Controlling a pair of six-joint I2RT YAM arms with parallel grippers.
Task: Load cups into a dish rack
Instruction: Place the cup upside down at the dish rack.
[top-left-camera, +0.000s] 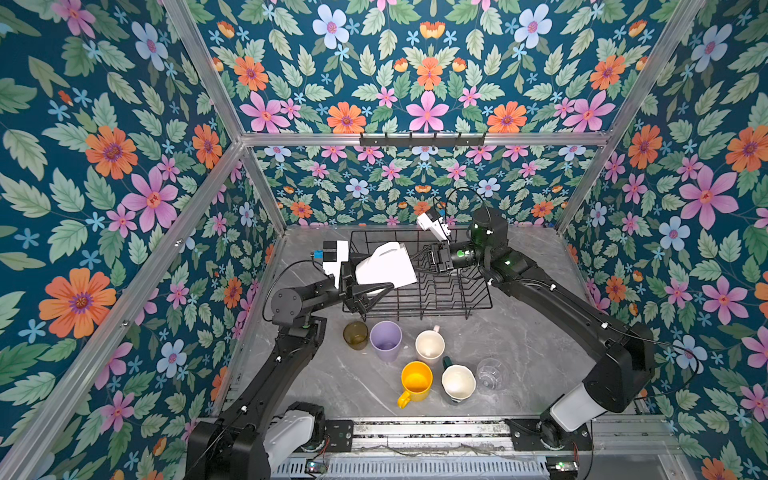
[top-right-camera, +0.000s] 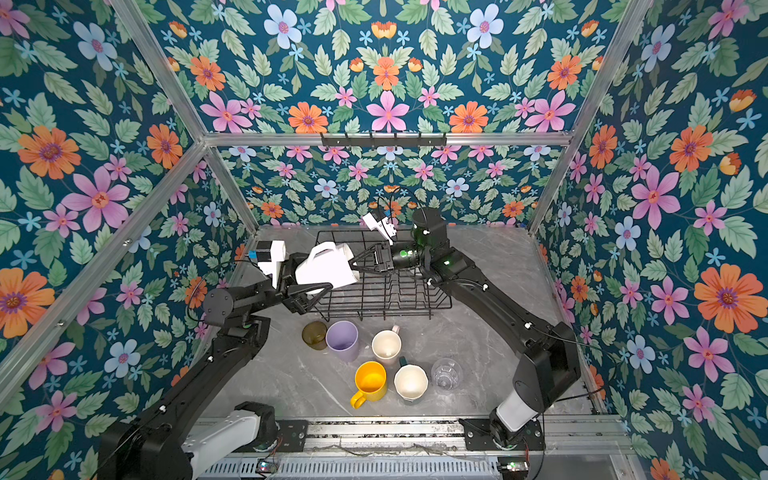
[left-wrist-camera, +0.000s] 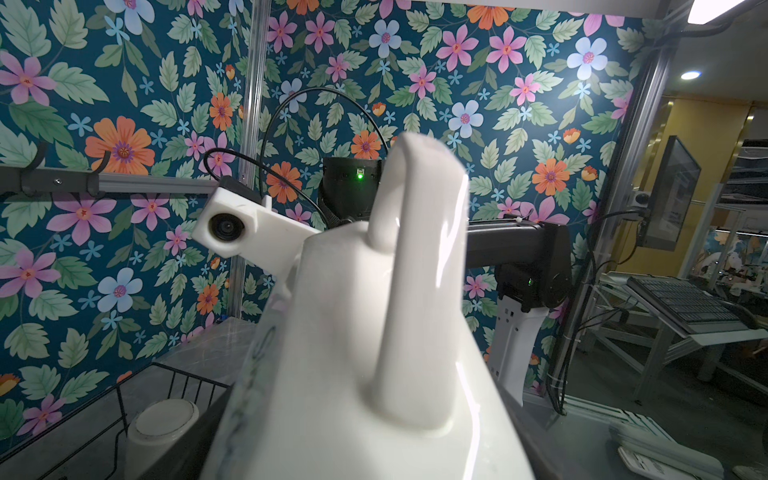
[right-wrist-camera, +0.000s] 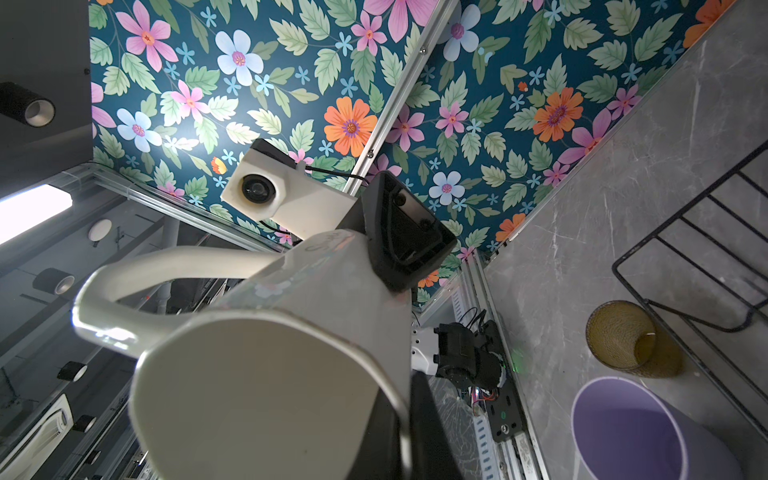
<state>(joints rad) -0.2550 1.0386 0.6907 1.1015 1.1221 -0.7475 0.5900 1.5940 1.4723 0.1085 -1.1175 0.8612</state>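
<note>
A white mug (top-left-camera: 386, 266) hangs on its side above the left end of the black wire dish rack (top-left-camera: 457, 299). My left gripper (top-left-camera: 374, 274) is shut round the mug's body near its base, and the mug (left-wrist-camera: 374, 332) fills that wrist view. My right gripper (top-left-camera: 417, 259) is shut on the mug's rim (right-wrist-camera: 390, 399), one finger inside the mouth. In front of the rack stand an olive tumbler (top-left-camera: 355, 335), a lilac tumbler (top-left-camera: 386, 340), a pale pink mug (top-left-camera: 430, 345), a yellow mug (top-left-camera: 415, 380), a dark green mug (top-left-camera: 458, 382) and a clear glass (top-left-camera: 492, 374). A pale cup (left-wrist-camera: 162, 424) sits upside down in the rack.
Floral walls on aluminium posts close in the grey marble table (top-left-camera: 532, 332) on three sides. A black hook rail (top-left-camera: 422, 139) runs along the back wall above the rack. Both arm bases sit on the metal rail (top-left-camera: 415, 432) at the front edge.
</note>
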